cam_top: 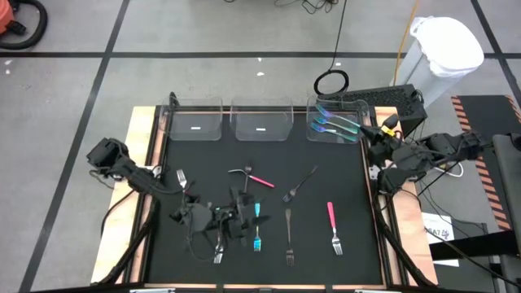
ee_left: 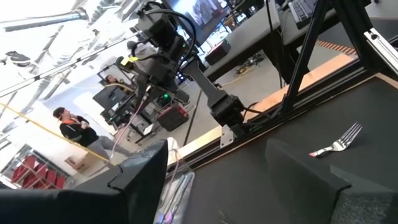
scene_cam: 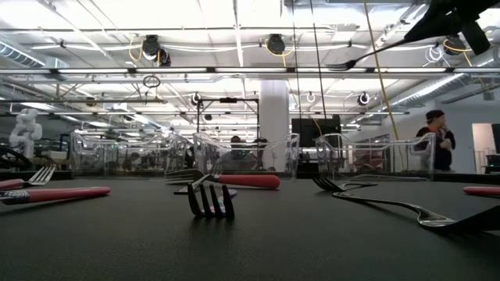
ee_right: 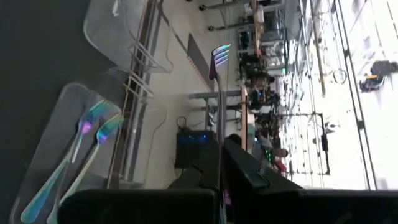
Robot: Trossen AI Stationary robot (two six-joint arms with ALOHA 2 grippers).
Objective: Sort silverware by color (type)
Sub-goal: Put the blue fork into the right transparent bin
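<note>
Teal forks (cam_top: 332, 124) binned upper right; right end effector (cam_top: 376, 133) clenched on another fork (ee_right: 219, 81).
Left end effector (cam_top: 236, 218) released, lower left; pink and black pieces on counter (cam_top: 342, 183) remain unsorted.

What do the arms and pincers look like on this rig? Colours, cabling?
Both arms are dark, jointed, segmented. The left pincer has blocky black fingers; the right pincer has the same blocky black fingers. Black cables trail from each arm; the right arm carries a yellow tag near its wrist.

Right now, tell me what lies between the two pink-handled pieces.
A dark fork lies slanted between them; the high view shows it.
</note>
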